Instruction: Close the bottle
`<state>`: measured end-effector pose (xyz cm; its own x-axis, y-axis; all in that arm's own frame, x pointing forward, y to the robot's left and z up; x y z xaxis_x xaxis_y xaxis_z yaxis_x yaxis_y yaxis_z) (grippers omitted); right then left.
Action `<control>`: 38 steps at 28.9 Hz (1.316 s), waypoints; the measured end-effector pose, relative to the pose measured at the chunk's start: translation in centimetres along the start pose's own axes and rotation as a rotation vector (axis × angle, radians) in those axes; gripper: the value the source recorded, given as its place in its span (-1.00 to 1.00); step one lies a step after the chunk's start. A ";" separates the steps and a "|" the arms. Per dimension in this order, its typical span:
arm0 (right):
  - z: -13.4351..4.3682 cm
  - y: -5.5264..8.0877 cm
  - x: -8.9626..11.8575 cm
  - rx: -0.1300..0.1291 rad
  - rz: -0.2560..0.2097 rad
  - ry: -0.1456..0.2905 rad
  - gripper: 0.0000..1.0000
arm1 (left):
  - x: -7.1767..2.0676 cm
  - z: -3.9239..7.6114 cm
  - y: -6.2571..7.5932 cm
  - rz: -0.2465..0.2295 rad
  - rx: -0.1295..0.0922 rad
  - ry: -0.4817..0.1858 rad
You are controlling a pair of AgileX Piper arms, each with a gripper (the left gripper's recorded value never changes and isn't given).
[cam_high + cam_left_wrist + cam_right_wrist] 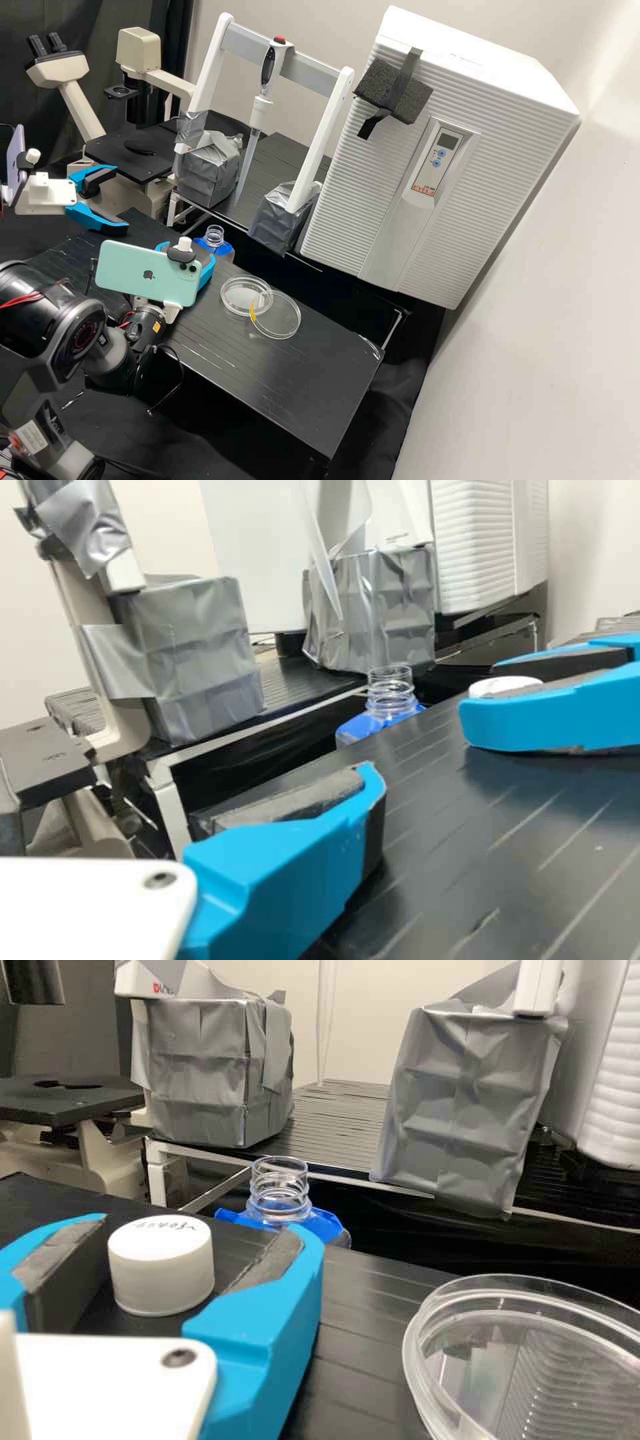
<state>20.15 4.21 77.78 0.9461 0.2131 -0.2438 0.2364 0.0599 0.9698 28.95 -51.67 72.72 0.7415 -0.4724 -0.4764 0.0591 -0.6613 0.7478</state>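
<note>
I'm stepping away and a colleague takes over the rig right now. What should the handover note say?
Left pincer: open, empty, held off to the side of the bottle.
Right pincer: shut on the white cap, just short of the bottle.
Bottle: upright at the far edge of the bench, neck open.
Done: cap is in the grip.
Left: bring the cap over the neck, seat it and probably twist it shut.

The left gripper (119, 200) hovers with its fingers spread wide; the right gripper (178, 1242), level, is clamped on a white cap (160, 1272).
</note>
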 end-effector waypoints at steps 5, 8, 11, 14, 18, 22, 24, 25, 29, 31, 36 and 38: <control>0.0 0.0 0.0 0.000 0.000 0.000 -1.00 | 0.00 0.0 0.0 0.000 0.000 0.000; 0.0 0.0 0.0 0.000 0.000 0.000 -1.00 | 0.00 0.0 0.0 0.000 0.000 0.000; 0.0 0.0 0.0 0.000 0.000 0.000 -1.00 | 0.00 0.0 0.0 0.000 0.000 0.000; 0.0 0.0 0.0 0.000 0.000 0.000 -1.00 | 0.00 0.0 0.0 0.000 0.000 0.000; 0.0 0.0 0.0 0.000 0.000 0.000 -1.00 | 0.00 0.0 0.0 0.000 0.000 0.000; 0.0 0.0 0.0 0.000 0.000 0.000 -1.00 | 0.00 0.0 0.0 0.000 0.000 0.000; -0.1 0.1 0.0 -0.001 0.003 0.003 -1.00 | 0.00 0.0 0.0 0.000 0.000 0.000; -0.1 0.1 0.0 -0.002 0.005 0.004 -1.00 | 0.00 0.0 0.0 0.000 0.000 0.000; -0.1 0.1 0.0 -0.002 0.003 0.003 -1.00 | 0.00 0.0 0.0 0.000 0.000 0.000; -0.1 0.1 0.0 -0.002 0.003 0.003 -1.00 | 0.00 0.0 0.0 0.000 0.000 0.000; -0.2 0.2 0.2 -0.005 0.005 0.006 -1.00 | -0.03 0.1 -0.1 -0.002 -0.004 0.001; -0.3 0.5 0.5 -0.008 0.010 0.009 -1.00 | -0.01 0.2 -0.1 -0.002 -0.004 -0.001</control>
<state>20.65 4.66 78.11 0.9462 0.2228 -0.2345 0.2255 0.0653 0.9720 28.83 -51.70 72.58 0.7407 -0.4716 -0.4785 0.0637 -0.6598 0.7488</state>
